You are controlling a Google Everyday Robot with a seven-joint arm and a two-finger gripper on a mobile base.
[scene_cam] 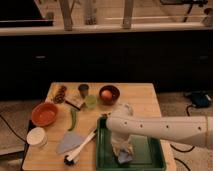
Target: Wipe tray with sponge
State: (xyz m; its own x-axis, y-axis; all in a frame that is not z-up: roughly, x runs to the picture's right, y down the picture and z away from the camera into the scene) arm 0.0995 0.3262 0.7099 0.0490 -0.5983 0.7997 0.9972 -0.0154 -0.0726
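Dim wooden table (142,95); on green tray (150,154), pincer (122,149) apparently atop half-hidden sponge (124,158), grip unreadable.

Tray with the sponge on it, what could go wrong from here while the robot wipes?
The claw is down over the sponge near the front of the tray. The tray seems to lie close to the front edge of the table, so a hard forward pull might slide it off. The brush lies just beside the tray's left rim, so a wide leftward stroke could knock it.
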